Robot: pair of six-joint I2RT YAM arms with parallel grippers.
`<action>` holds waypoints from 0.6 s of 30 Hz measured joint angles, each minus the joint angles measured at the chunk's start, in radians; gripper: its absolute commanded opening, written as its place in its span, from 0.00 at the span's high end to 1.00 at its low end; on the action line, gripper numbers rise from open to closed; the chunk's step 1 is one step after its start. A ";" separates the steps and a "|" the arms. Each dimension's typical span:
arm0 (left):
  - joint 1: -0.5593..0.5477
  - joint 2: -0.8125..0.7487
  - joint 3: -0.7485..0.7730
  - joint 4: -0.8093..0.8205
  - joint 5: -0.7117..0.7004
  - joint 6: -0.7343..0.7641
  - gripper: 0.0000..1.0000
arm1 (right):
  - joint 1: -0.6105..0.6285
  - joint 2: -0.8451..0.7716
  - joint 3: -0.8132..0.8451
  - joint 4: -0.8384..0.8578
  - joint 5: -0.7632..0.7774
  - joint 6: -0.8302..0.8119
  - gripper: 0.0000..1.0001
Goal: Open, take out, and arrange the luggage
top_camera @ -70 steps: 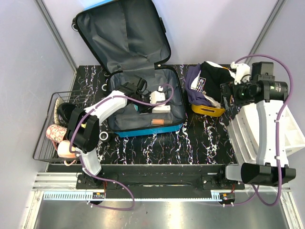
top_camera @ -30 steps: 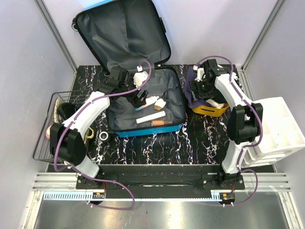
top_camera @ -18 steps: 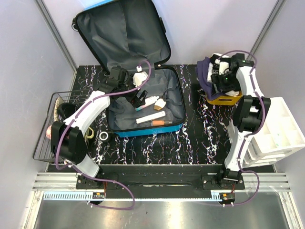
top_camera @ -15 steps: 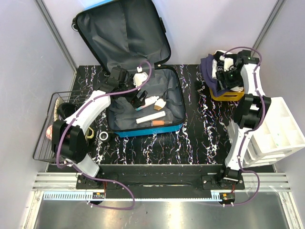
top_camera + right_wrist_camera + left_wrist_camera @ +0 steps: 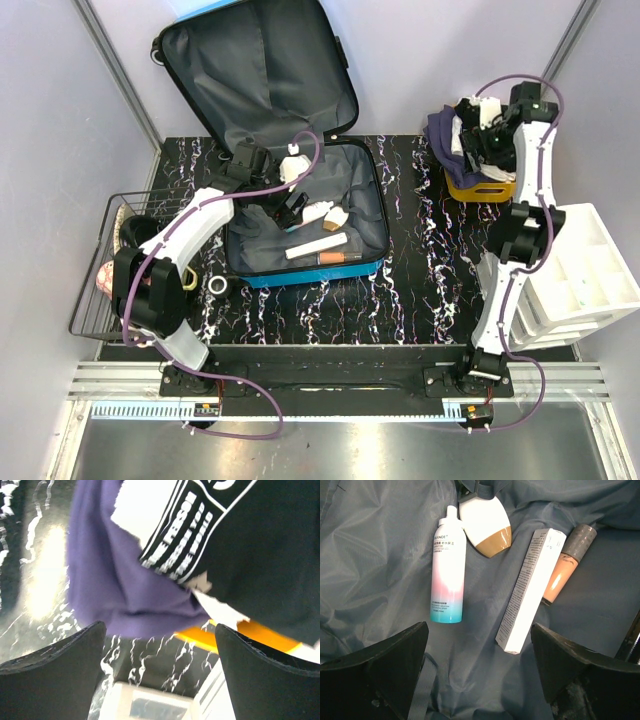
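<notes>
The blue luggage point(image 5: 300, 277) lies open on the table, its grey-lined lid point(image 5: 260, 70) propped against the back wall. My left gripper point(image 5: 297, 205) hovers open over the lining point(image 5: 380, 570), holding nothing point(image 5: 479, 680). Below it lie a pink-and-teal spray bottle point(image 5: 448, 565), a white and brown compact point(image 5: 486, 525), a long white box point(image 5: 530, 590) and a peach tube point(image 5: 565, 565). My right gripper point(image 5: 477, 140) is at the back right, open and empty point(image 5: 157, 675), just above a purple cloth point(image 5: 115, 580) and a black printed garment point(image 5: 250, 545).
An orange bin point(image 5: 480, 188) heaped with clothes stands at the back right corner, its rim point(image 5: 255, 632) showing under the garments. A white compartment organiser point(image 5: 590, 270) sits right. A wire basket point(image 5: 90, 290) with shoes stands left. A small ring point(image 5: 218, 286) lies near the luggage's front.
The right arm swung toward the back right, and the orange bin with clothes shifted there with it. Its jaws spread wider. The left arm rose and shifted a little, and its gripper opened.
</notes>
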 measured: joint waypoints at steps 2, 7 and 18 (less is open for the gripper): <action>0.000 -0.002 0.000 -0.004 0.001 -0.001 0.11 | 0.000 -0.075 -0.040 -0.018 -0.002 0.005 0.00; 0.001 -0.029 -0.016 -0.005 0.022 -0.008 0.11 | -0.001 -0.406 -0.151 -0.039 0.001 0.010 0.00; -0.005 -0.121 -0.069 0.017 0.106 -0.056 0.11 | -0.233 -1.044 -0.657 -0.041 0.065 -0.012 0.23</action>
